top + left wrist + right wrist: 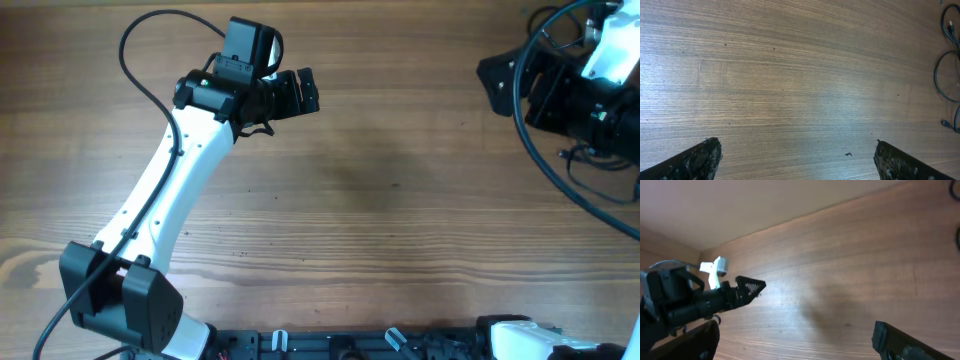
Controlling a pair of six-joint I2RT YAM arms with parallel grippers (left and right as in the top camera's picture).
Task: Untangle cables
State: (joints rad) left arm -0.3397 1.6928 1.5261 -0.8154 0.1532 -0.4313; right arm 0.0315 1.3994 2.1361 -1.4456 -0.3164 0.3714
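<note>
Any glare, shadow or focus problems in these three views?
Overhead: evenly lit and sharp, a faint soft shadow on the table mid-frame. Left wrist: a pale bluish sheen across the wood, the left gripper's fingers close and blurred, the cables at the right edge sharper. Right wrist: soft overall, the right gripper's fingers dark, without detail.

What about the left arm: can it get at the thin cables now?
Probably yes: the left fingers are open and empty, and only bare table lies between them and the cables.

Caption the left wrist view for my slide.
Open left end effector above wooden table, black cables looped at right edge.
</note>
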